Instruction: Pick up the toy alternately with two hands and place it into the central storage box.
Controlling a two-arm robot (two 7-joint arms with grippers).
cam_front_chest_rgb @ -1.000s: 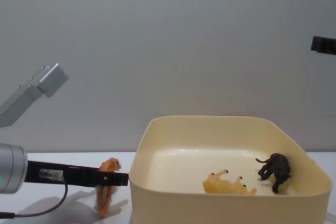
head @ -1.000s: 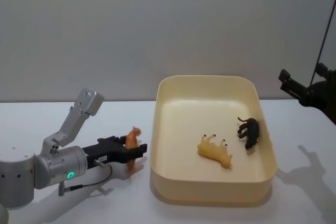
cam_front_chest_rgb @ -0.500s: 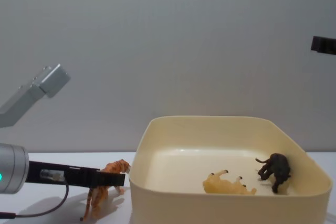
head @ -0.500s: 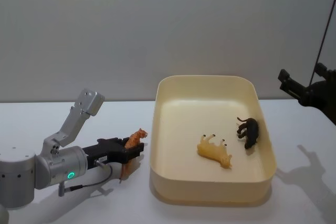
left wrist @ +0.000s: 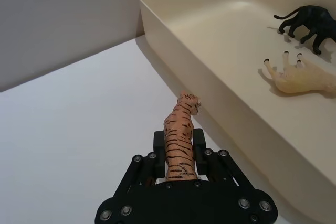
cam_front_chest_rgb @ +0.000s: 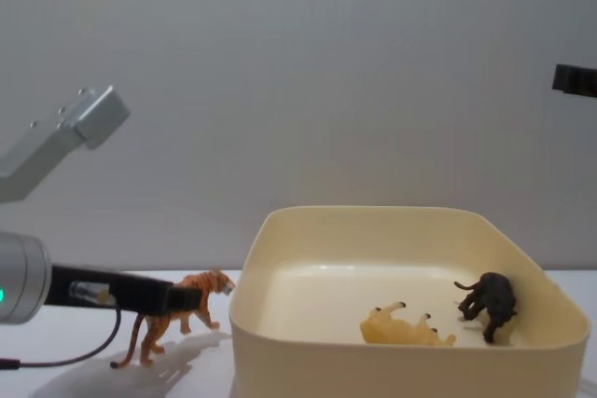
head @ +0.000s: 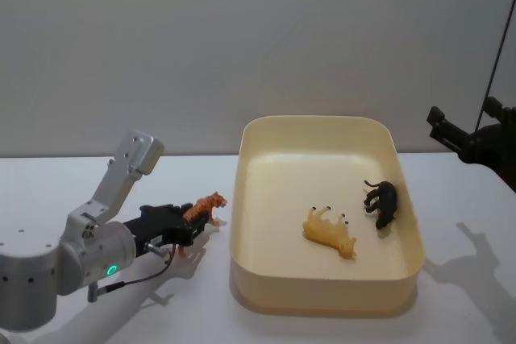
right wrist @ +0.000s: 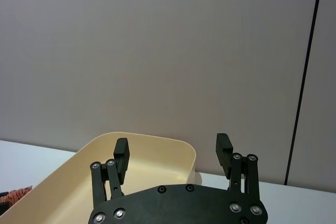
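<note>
An orange striped toy tiger point(head: 208, 205) is clamped by its hindquarters in my left gripper point(head: 187, 221), just left of the central storage box point(head: 322, 292), a large cream tub. In the left wrist view the fingers point(left wrist: 199, 139) press both flanks of the tiger point(left wrist: 185, 109), whose head points at the box wall point(left wrist: 220, 93). From the chest view the tiger point(cam_front_chest_rgb: 198, 294) hangs level, low over the table. My right gripper point(head: 465, 121) hovers open and empty, high at the right of the box point(right wrist: 142, 148).
Inside the box lie a pale yellow toy animal point(head: 329, 231) on its side and a black toy animal point(head: 383, 201) near the right wall. White table surface point(head: 97, 183) stretches left of the box. A grey wall stands behind.
The tiger has turned from facing the back wall to facing the box in the left gripper, which has drawn back slightly to the left of the box. The right arm has not moved.
</note>
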